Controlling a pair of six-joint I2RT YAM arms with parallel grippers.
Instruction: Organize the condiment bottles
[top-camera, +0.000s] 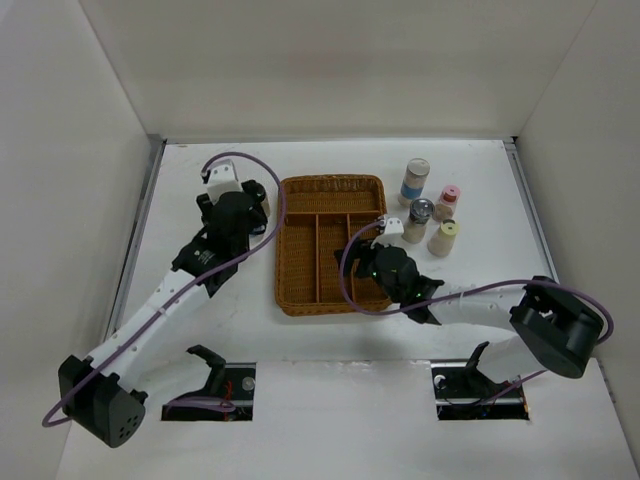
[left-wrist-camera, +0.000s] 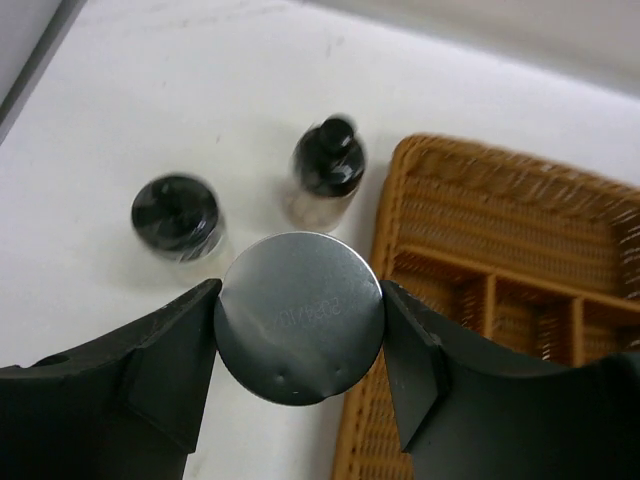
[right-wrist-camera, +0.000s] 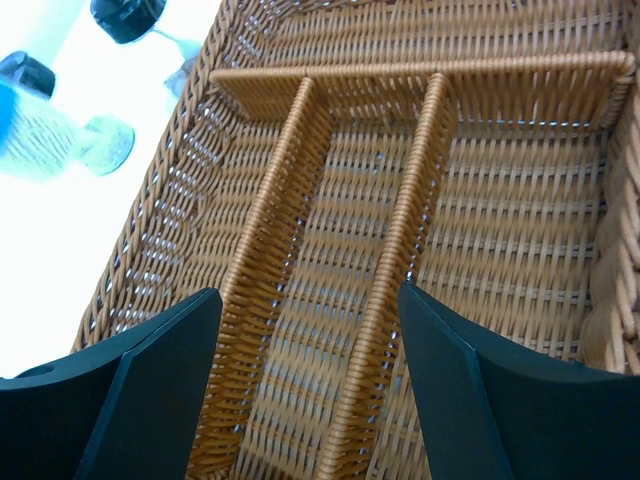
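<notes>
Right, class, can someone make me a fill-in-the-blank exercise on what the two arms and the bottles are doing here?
1. The left gripper grips a bottle whose lid is ___.
2. The right gripper, above the wicker tray, is ___ and holds nothing.
3. In the left wrist view, two bottles beyond the gripped one have ___ caps.
4. In the top view, ___ more bottles stand right of the tray.

Missing words: silver; open; black; four.
</notes>
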